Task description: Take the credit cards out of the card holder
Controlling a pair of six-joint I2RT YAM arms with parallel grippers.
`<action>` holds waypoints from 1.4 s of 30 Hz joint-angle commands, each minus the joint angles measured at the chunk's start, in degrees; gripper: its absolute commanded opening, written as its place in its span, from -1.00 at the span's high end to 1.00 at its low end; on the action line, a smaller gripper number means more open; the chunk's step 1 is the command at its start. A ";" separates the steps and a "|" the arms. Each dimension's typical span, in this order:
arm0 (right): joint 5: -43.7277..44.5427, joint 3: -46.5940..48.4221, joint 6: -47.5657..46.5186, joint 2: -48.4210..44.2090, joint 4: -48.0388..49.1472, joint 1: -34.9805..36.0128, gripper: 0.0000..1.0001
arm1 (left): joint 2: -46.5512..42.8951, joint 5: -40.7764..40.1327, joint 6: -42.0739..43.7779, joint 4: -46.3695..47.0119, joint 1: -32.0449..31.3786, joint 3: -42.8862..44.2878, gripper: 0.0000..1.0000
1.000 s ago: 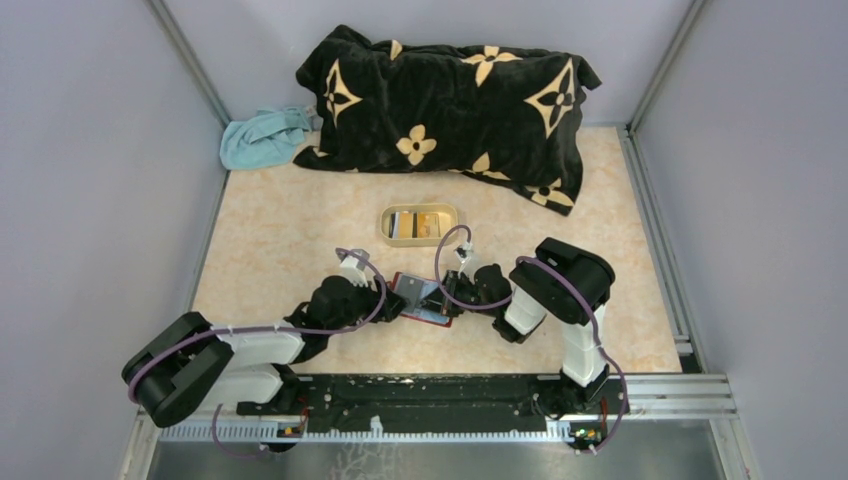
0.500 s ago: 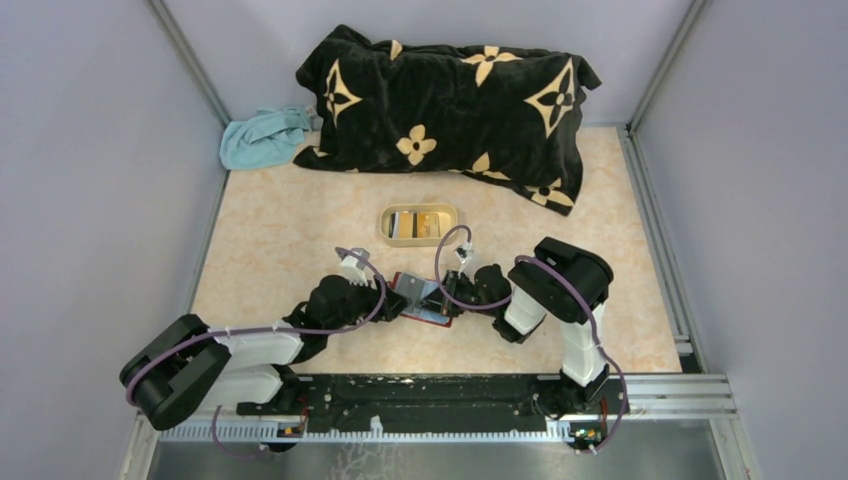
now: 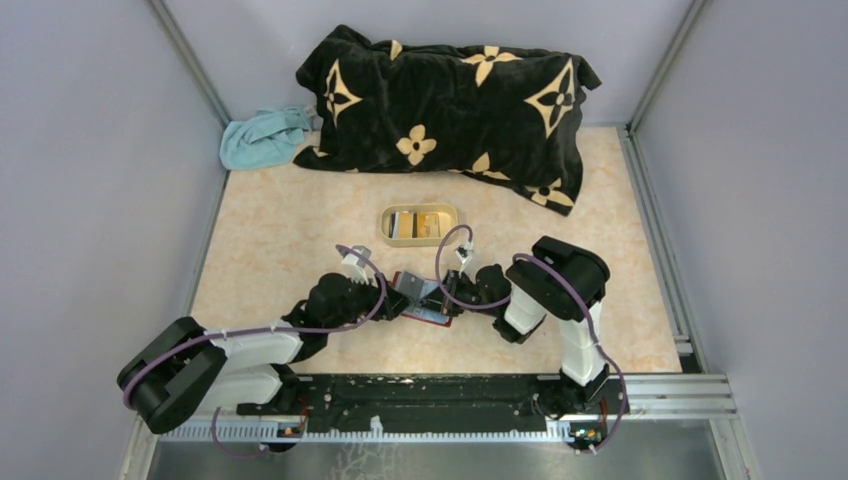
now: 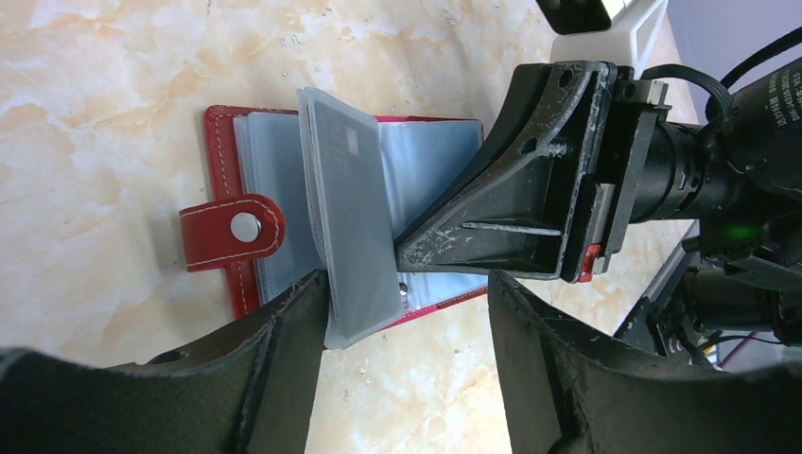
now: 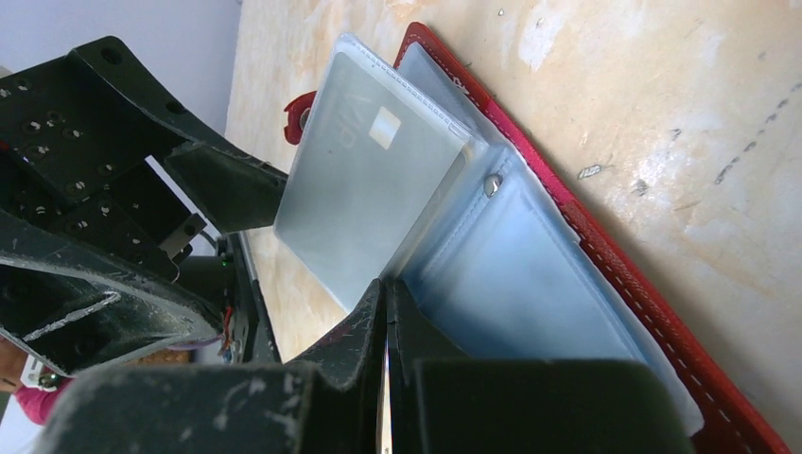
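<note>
The card holder (image 3: 432,312) lies open on the table, dark red with pale blue-grey sleeves (image 5: 511,284) and a red snap tab (image 4: 232,232). One clear sleeve stands up from the spine with a grey credit card (image 4: 350,208) (image 5: 369,199) inside it. My left gripper (image 4: 407,288) is open at the sleeve's near edge, and its left finger (image 4: 293,322) is against the sleeve's corner. My right gripper (image 5: 386,293) is shut, with its tips down on the flat sleeves beside the raised one. In the top view the two grippers (image 3: 395,300) (image 3: 450,297) meet over the holder.
A beige oval tray (image 3: 385,224) behind the holder has cards (image 3: 420,222) in it. A black blanket with tan flowers (image 3: 450,100) and a teal cloth (image 3: 262,138) lie at the back. Grey walls close in both sides.
The left arm has shifted slightly. The holder, the raised sleeve and the right gripper stay as they were.
</note>
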 commanded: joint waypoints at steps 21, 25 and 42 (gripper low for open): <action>9.61 -2.81 -5.71 -12.03 -12.95 0.11 0.77 | 3.55 7.59 -2.61 5.52 -0.31 2.62 0.25; 14.05 -1.57 -9.84 -21.08 -24.18 0.20 0.32 | 4.63 7.59 -2.57 6.24 -0.33 2.72 0.29; 17.70 10.22 -16.75 -26.83 -42.14 2.87 -0.39 | 7.78 8.52 -2.35 7.63 -0.28 3.62 0.32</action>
